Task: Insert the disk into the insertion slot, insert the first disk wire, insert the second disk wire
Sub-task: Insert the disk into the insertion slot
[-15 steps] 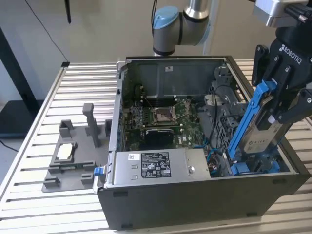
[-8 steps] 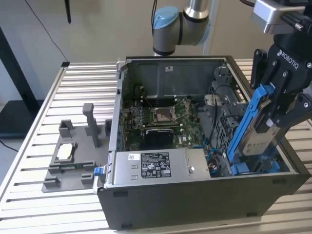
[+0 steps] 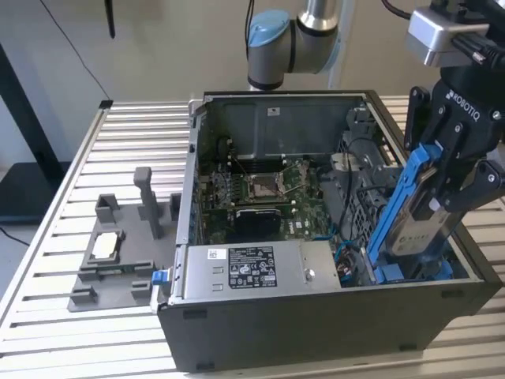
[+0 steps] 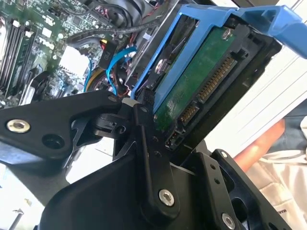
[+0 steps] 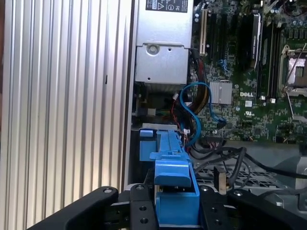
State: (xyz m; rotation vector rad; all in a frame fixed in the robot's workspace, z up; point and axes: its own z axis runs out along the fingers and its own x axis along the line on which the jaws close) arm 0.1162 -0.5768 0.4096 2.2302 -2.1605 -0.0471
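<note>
Table (image 3: 134,126): slatted metal under everything; it carries the case and a grey fixture side by side.
Case (image 3: 316,316): lies on its side with the side panel off, so I can come at the inside from above.
Motherboard (image 3: 260,185): flat on the case floor, towards the exterior view's left of where I work.
Power supply (image 3: 252,268): silver box along the near wall, just beside the corner I am over.
Fixture (image 3: 110,260): outside the case on the exterior view's left, well apart from me.
Disk (image 3: 410,229): clamped in its blue carrier and tilted steeply. Its lower end is down inside the case's corner on the exterior view's right and its upper end is above the rim. I judge it not yet seated in the slot.
My gripper (image 3: 450,193): closed across the disk's upper part. In the second wrist view my fingers (image 4: 144,143) press its sides, leaving the connector edge free.
Blue wires (image 5: 196,110): looped loose beside the power supply, plugged into nothing on the disk; probably the disk wires.
Chip (image 3: 105,246): small silver square resting in the fixture.
</note>
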